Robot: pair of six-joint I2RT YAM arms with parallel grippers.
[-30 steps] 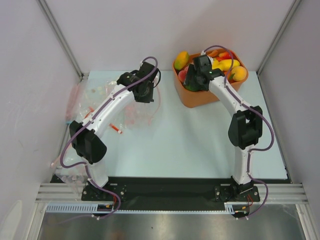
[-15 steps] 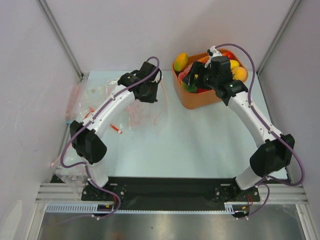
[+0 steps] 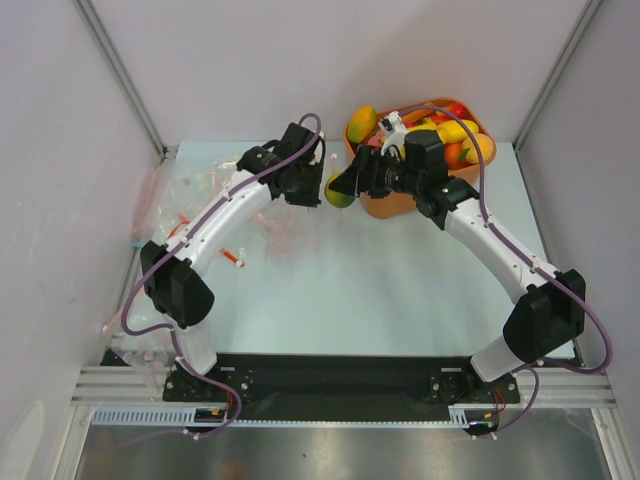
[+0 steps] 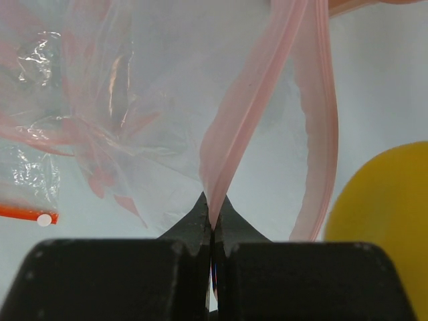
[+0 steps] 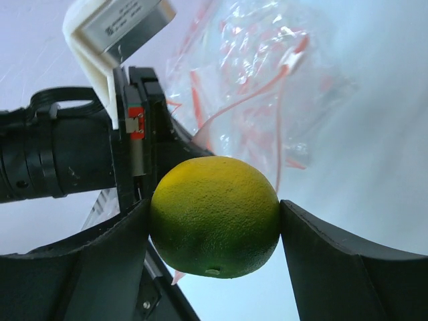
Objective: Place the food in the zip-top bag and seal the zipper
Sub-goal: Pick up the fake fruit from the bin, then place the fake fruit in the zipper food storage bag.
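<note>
Food for this step is one round yellow-green fruit (image 5: pixel 214 200), clamped across its middle by the two fingers of the right hand (image 5: pixel 214 227), which is stretched out at about 9 o'clock from the orange tub (image 3: pixel 385 208) where the remaining pieces lie. Seen from above, that fruit hangs just beside the left hand (image 3: pixel 308 185), at roughly its 3 o'clock, near it but with no contact I can make out. The left hand is pressed together on one lip of the zipper (image 4: pixel 247 114), holding it up off the worktop (image 3: pixel 400 290), while the zip-top bag (image 3: pixel 285 230) trails away from it toward 7 o'clock. In the left wrist view the pinched lip rises toward 1 o'clock from the fingertips and the free lip bows off to its right, leaving only a slim slot between the two pink strips; the fruit shows as a yellow curve at 4 o'clock, outside the free lip. So the move turns on this, as I judge it: the mouth lies toward 9 o'clock from the right hand, its long axis running roughly 12 to 6 in the left wrist view, and the fruit must cross the free lip to enter. The slot looks narrower than the fruit, so the lip may fold.
</note>
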